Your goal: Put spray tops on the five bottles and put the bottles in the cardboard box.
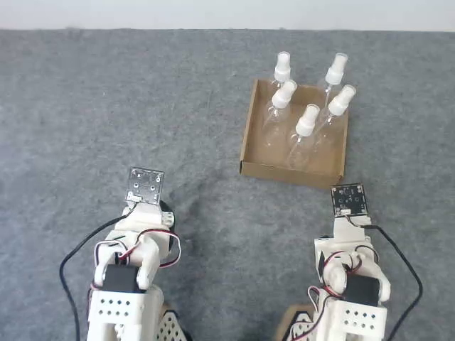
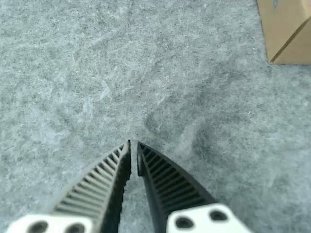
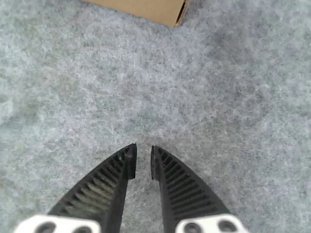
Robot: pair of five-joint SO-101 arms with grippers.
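The cardboard box (image 1: 291, 172) sits at the back right of the table, with several clear bottles (image 1: 302, 145) standing upright inside it. Each bottle carries a white spray top (image 1: 307, 121). The left arm (image 1: 135, 256) is drawn back at the front left, well away from the box. Its gripper (image 2: 133, 142) is shut and holds nothing, hanging over bare carpet. At the front right, just in front of the box, is the right arm (image 1: 352, 263). Its gripper (image 3: 143, 146) is shut with a thin slit between the tips, and nothing is in it.
Grey carpet (image 1: 142, 106) covers the table. A corner of the box (image 2: 286, 29) shows in the left wrist view, and its front wall (image 3: 146, 8) shows in the right wrist view. Black cables (image 1: 71, 263) trail beside both arm bases.
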